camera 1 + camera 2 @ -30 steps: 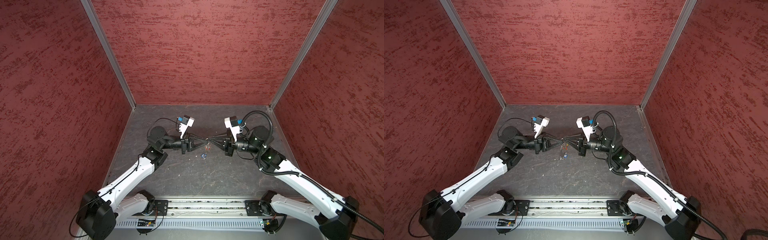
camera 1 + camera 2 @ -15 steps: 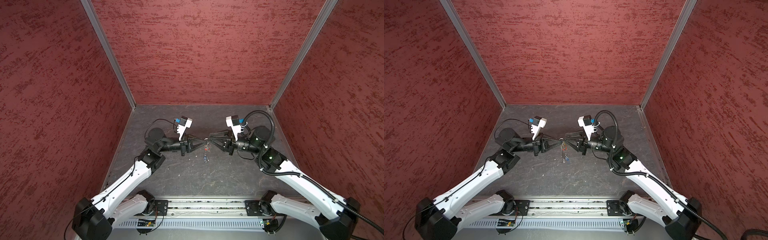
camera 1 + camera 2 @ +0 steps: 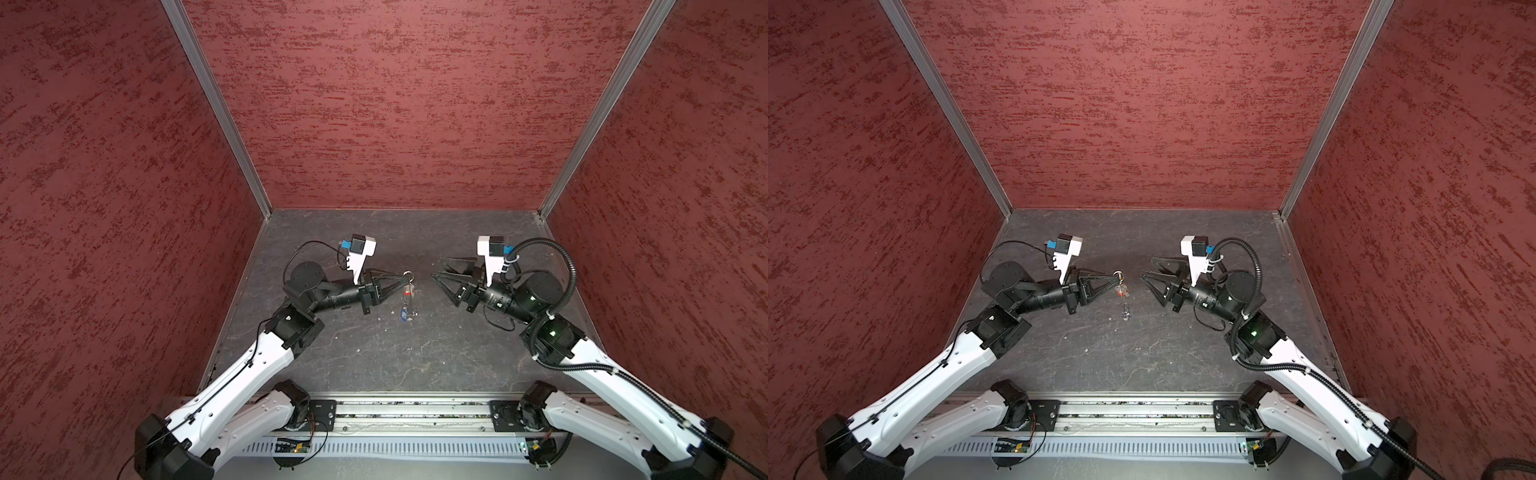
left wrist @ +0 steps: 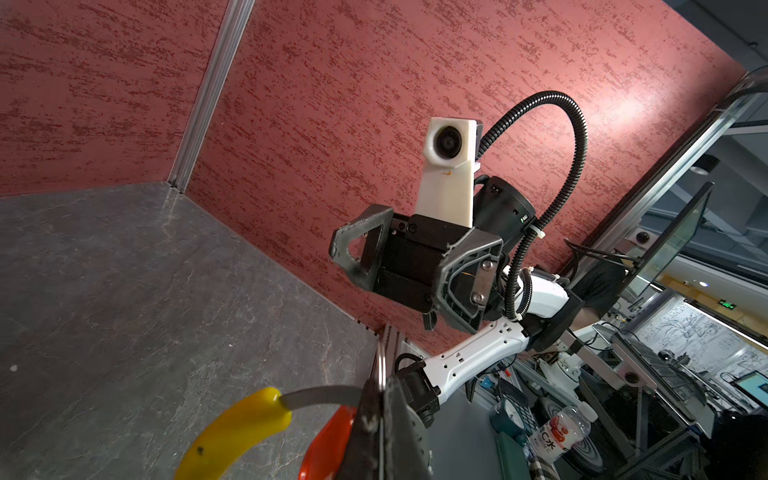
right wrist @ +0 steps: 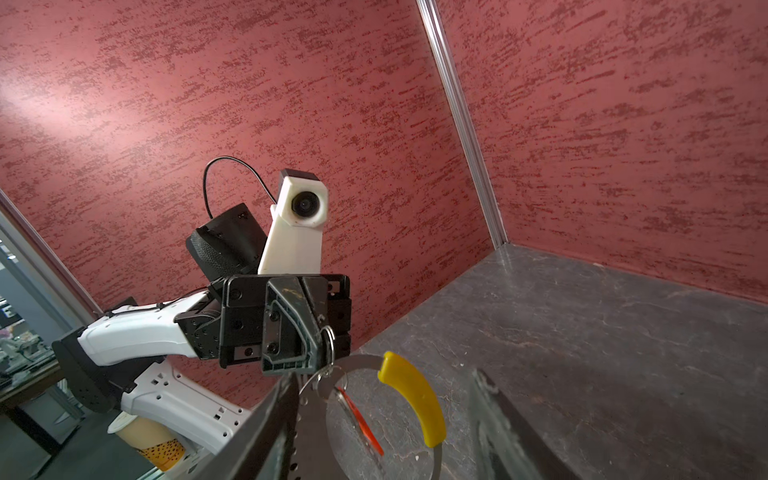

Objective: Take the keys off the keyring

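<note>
- Left hand (image 3: 402, 279), jaws together, is clamped on the keyring (image 3: 408, 274) at a small silver ring, held up off the tabletop (image 3: 374, 365); both top views show it.
- From that pinch the keyring hangs straight down over mid-tabletop, between the two hands.
- Red-tagged key (image 3: 408, 293) hangs just below the ring and the blue-tagged key (image 3: 402, 314) lowest. Cannot tell whether the blue one touches the tabletop.
- In the right wrist view a thin grey band loop with a yellow section (image 5: 415, 395) curves below the left hand's fingertips (image 5: 307, 328). The red tag shows edge-on inside the loop.
- Opposite, the right hand (image 3: 436, 267) has its jaws apart and holds nothing. It faces the left hand across a gap, clear of the keyring.
- Key blades are too small to make out.
</note>
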